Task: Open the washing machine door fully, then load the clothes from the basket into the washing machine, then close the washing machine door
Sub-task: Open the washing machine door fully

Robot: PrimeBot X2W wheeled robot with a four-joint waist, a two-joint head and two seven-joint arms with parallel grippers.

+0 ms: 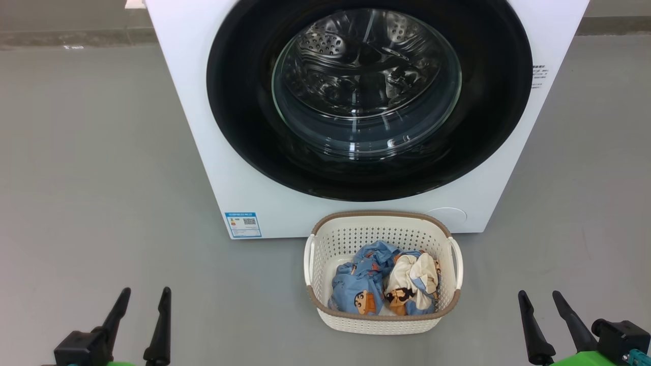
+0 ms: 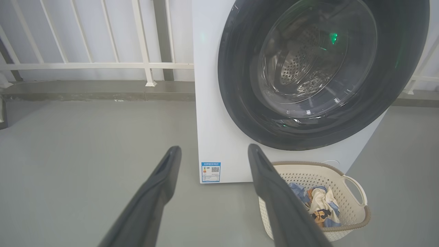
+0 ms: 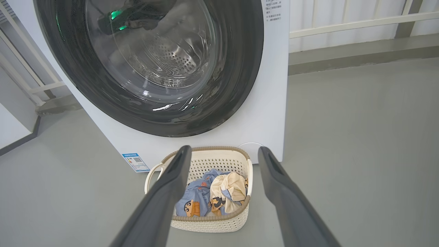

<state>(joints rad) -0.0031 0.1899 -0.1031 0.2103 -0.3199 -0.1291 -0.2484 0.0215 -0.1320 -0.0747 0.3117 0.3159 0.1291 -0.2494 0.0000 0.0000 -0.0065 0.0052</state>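
Head view: glossy round black washing machine door (image 1: 244, 101) upper centre, shut; cream perforated basket (image 1: 381, 325) of blue-and-cream clothes (image 1: 366, 284) bottom centre; my left pincer (image 1: 145, 297) and right pincer (image 1: 539, 300) wide, empty, bottom corners. Left wrist: door upper right. Right wrist: basket bottom centre. Step one, I reckon: hook the door's edge.

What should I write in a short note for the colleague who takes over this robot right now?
Left gripper: open, empty. Right gripper: open, empty.
Large round glossy black door of the big white washing machine: shut.
Small cream perforated plastic basket: on the grey floor in front of the machine, holding the light blue garment and the cream garment.
Done: nothing yet. Left: open the door fully, load both garments, close the door.
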